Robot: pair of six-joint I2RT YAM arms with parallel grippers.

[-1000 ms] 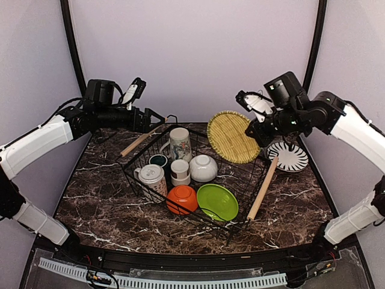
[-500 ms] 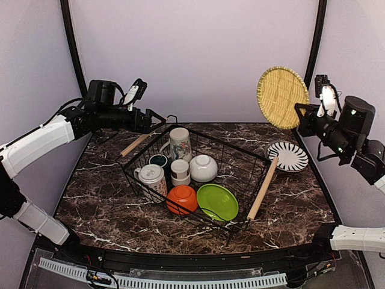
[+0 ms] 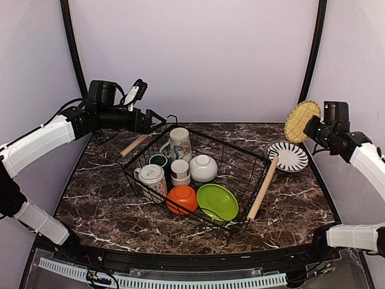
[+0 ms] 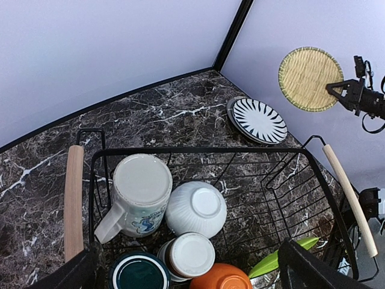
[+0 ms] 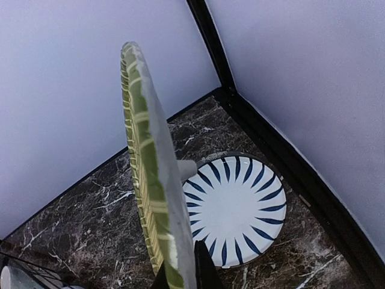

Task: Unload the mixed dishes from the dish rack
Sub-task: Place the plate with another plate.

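Bright, even light throughout, sharp focus (shadows barely visible).

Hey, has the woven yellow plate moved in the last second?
Yes. The woven yellow plate went right, from above the dish rack to above the striped plate.
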